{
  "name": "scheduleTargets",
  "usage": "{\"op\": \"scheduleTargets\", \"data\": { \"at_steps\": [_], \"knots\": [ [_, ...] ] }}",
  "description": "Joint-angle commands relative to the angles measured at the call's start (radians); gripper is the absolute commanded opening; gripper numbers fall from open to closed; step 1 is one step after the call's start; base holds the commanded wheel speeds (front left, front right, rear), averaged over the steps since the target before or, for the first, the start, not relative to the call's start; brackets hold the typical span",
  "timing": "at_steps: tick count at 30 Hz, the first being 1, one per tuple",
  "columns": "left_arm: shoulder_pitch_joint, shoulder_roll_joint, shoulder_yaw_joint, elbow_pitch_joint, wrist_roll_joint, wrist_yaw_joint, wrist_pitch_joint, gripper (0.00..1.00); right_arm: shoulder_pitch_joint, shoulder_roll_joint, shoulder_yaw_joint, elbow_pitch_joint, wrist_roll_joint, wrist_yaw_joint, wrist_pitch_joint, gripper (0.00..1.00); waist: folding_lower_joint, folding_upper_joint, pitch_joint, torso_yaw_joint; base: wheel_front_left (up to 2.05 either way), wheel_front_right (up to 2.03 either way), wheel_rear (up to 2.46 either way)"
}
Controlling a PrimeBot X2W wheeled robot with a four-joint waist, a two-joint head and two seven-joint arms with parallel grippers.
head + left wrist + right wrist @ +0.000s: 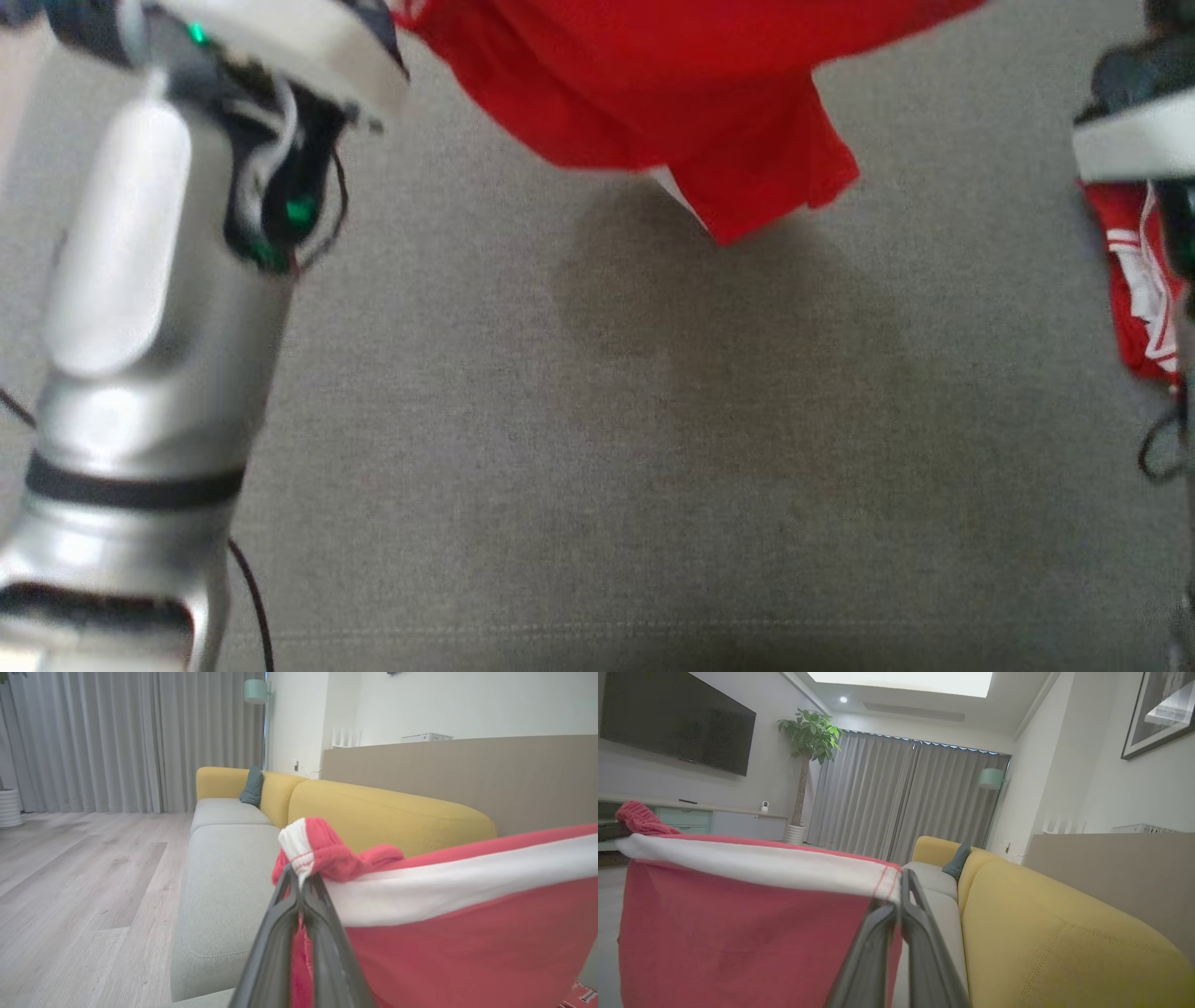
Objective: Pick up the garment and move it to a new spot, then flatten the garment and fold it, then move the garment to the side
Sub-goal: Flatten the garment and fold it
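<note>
Dark fingers of the left gripper (300,879) rise from the bottom middle of the left wrist view. They are pinched tight on a bunched corner of the red garment (467,938). In the right wrist view, the right gripper (899,900) comes up from the bottom middle too, and it is pinched on the other end of the white band. So both tools are closed on the cloth, one at each end.

The garment hangs in the air between them, pulled out wide, with its white band along the top. In the head view its red bottom part dangles at the top middle of the frame, above the gray seat (560,448). A soft shadow (709,317) lies on the seat under it. The silver left arm (140,327) fills the left side of that view.

What could go wrong? Each gripper holds only a small bit of the edge. If the arms pull too far apart, a corner could slip out and the cloth would drop in a heap. If one side comes down first, the loose bottom could fold under and leave wrinkles.
</note>
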Motion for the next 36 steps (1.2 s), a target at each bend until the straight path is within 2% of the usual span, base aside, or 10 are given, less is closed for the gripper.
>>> {"op": "scheduleTargets", "data": {
  "at_steps": [1,5,10,15,21,26,31,36],
  "knots": [
    [-0.086,0.029,0.037,-0.013,-0.003,-0.005,-0.012,0.00,-0.068,-0.012,0.017,-0.011,0.009,-0.001,0.005,0.00,0.0000,0.0000,0.025,-0.007,0.00,0.00,0.00],
    [-0.212,0.006,0.060,0.162,-0.008,-0.026,-0.112,0.00,-0.241,0.000,0.066,0.163,0.025,-0.001,-0.025,0.00,0.0000,0.0000,0.057,-0.025,0.00,0.00,0.00],
    [-0.360,-0.010,0.095,0.381,-0.006,-0.039,-0.265,0.00,-0.466,0.051,0.105,0.405,0.024,-0.001,-0.117,0.00,0.0000,0.0000,0.080,-0.050,0.00,0.00,0.00],
    [-0.398,-0.019,0.101,0.564,-0.002,-0.061,-0.318,0.00,-0.552,0.109,0.166,0.608,0.038,-0.001,-0.189,0.00,0.0000,0.0000,0.114,-0.059,0.00,0.00,0.00],
    [-0.316,-0.057,0.087,0.783,-0.012,-0.079,-0.329,0.00,-0.465,0.163,0.236,0.800,0.076,-0.001,-0.257,0.00,0.0000,0.0000,0.165,-0.049,0.00,0.00,0.00],
    [-0.232,-0.090,0.092,0.918,-0.058,-0.103,-0.332,0.00,-0.328,0.193,0.279,0.899,0.131,-0.001,-0.310,0.00,0.0000,0.0000,0.199,-0.041,0.00,0.00,0.00],
    [-0.131,-0.103,0.096,0.958,-0.099,-0.126,-0.334,0.00,-0.166,0.191,0.293,0.912,0.177,-0.001,-0.363,0.00,0.0000,0.0000,0.195,-0.041,0.00,0.00,0.00],
    [-0.031,-0.105,0.107,0.885,-0.111,-0.135,-0.334,0.00,-0.035,0.163,0.278,0.841,0.193,-0.001,-0.390,0.00,0.0000,0.0000,0.175,-0.032,0.00,0.00,0.00]
  ]
}}
